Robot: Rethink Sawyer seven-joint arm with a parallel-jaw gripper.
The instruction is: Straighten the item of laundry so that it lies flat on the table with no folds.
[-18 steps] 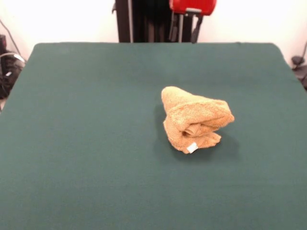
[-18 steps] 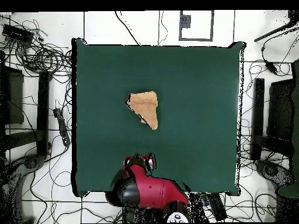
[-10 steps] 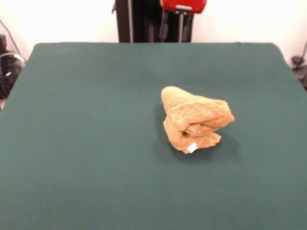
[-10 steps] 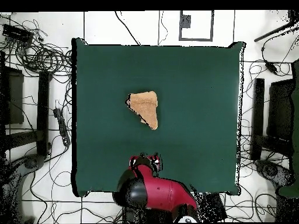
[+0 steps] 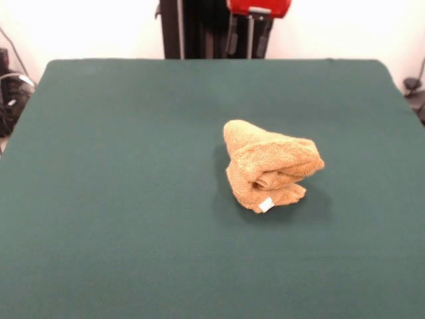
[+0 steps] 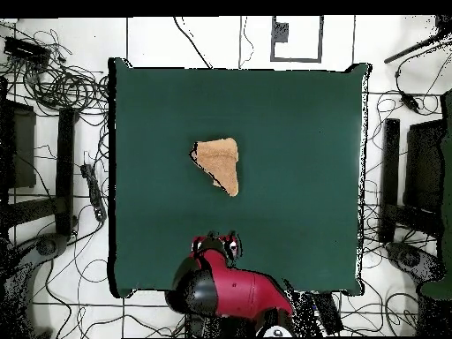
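Note:
The orange-tan towel [image 5: 269, 169] lies crumpled in a folded lump right of the table's middle, with its small white tag [image 5: 266, 205] on the near lower edge. In the overhead view the towel [image 6: 219, 161] shows as a wedge shape left of centre. The dark green table [image 5: 119, 166] fills most of the front view and also shows in the overhead view [image 6: 300, 132]. My gripper [image 5: 247, 41] hangs under the red arm at the table's far edge, well away from the towel. In the overhead view the gripper [image 6: 216, 244] sits over the table's edge nearest the robot's base.
Black pedestal posts [image 5: 192, 30] stand behind the table's far edge. Cables and black equipment [image 6: 53, 97] lie on the floor around the table.
The arm's red end has shifted slightly sideways at the table's far edge, first one way and then partly back. The towel has not moved.

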